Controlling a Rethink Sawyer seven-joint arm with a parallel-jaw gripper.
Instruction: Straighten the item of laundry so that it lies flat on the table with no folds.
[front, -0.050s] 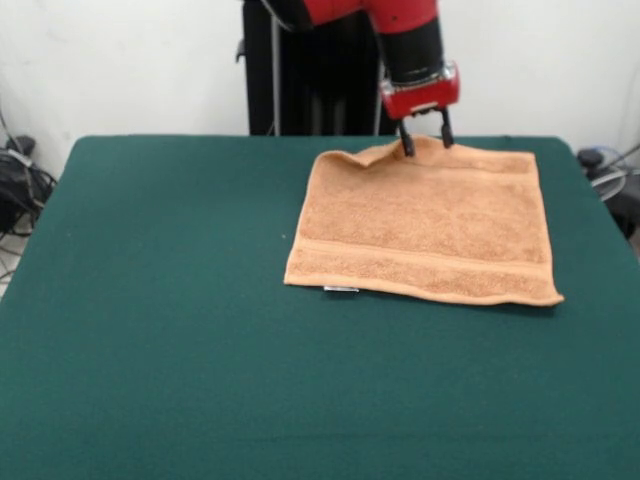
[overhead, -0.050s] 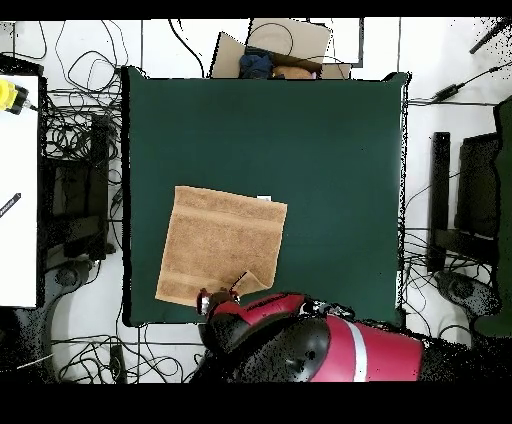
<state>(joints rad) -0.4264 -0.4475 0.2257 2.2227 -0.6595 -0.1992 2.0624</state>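
Note:
The tan-orange item of laundry (front, -0.050s: 420, 225) lies spread on the right far part of the green table (front, -0.050s: 150, 300), with a woven band near its front edge and a small white tag (front, -0.050s: 341, 289) at the front left corner. Its far edge is rumpled and humps up under my gripper (front, -0.050s: 426, 142), which stands open right at that edge, one finger on each side of the hump. In the overhead view the item of laundry (overhead, -0.050s: 220, 245) lies near the table's (overhead, -0.050s: 330, 150) bottom left corner, with a small flap (overhead, -0.050s: 255, 282) folded over beside my gripper (overhead, -0.050s: 212, 298).
Green cloth stretches wide to the left and front of the towel in the front view. Cables and black gear lie off the table's sides (overhead, -0.050s: 80, 200). A cardboard box with clothes (overhead, -0.050s: 285, 50) sits beyond the far edge, and a white surface (overhead, -0.050s: 18, 190) lies at the overhead view's left.

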